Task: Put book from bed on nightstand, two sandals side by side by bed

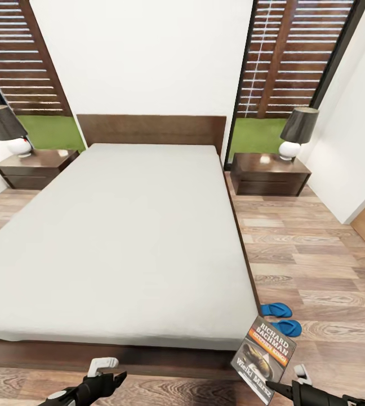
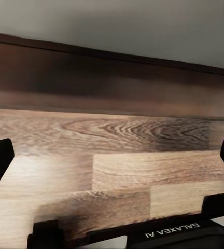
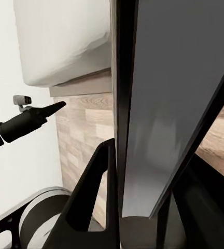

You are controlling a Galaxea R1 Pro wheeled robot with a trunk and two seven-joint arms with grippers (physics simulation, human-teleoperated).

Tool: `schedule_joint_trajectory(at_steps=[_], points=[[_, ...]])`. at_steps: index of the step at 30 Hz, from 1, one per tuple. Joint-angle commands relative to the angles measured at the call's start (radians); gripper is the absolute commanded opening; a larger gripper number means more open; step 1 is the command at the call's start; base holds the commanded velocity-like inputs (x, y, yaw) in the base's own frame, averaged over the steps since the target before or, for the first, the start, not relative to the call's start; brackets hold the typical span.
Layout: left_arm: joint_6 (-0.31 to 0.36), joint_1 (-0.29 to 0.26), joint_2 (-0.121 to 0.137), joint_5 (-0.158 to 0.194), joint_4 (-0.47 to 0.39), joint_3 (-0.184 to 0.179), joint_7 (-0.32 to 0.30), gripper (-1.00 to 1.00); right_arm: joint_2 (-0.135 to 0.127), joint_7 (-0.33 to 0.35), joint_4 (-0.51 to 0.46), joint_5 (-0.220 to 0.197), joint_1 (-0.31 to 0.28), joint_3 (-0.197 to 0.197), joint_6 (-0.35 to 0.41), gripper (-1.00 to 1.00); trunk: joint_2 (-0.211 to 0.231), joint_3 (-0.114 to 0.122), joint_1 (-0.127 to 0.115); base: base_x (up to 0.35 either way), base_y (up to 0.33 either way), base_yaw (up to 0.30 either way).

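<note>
Head view: the right jaws (image 1: 286, 389) clamp the book (image 1: 263, 359) by its lower edge, holding it up over the bed (image 1: 115, 237) corner; two sandals (image 1: 282, 318) lie just beyond on the floor.

Left wrist view: left jaws (image 2: 112, 155) gape, empty, facing the bed frame.

Right wrist view: the thin paperback sits pinched between the jaws; probably light, floppy, slippery, best gripped near the spine.

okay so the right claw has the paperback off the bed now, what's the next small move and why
Probably roll forward along the bed's right side toward the dark brown two-drawer nightstand. The right claw is shut on the dark paperback with the orange band, held over the foot corner of the grey-mattressed bed, far from that nightstand. The two blue flip-flops lie in that path, so steer around them.
</note>
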Motion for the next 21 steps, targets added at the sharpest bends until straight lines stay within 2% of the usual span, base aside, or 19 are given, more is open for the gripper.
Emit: schedule_joint_trajectory(at_steps=[1,21], points=[[-0.001,-0.001,-0.003,0.007,0.001,0.001,-0.004,1.00,0.000,0.002,0.000,-0.009,0.000,0.004,0.012,-1.00,0.007,0.003,-0.004,0.000,0.000,0.000],[-0.002,0.001,-0.006,0.008,0.001,0.002,-0.003,1.00,0.004,0.000,0.000,-0.010,0.000,0.004,0.004,-1.00,0.147,0.065,-0.081,0.000,0.000,0.000]])
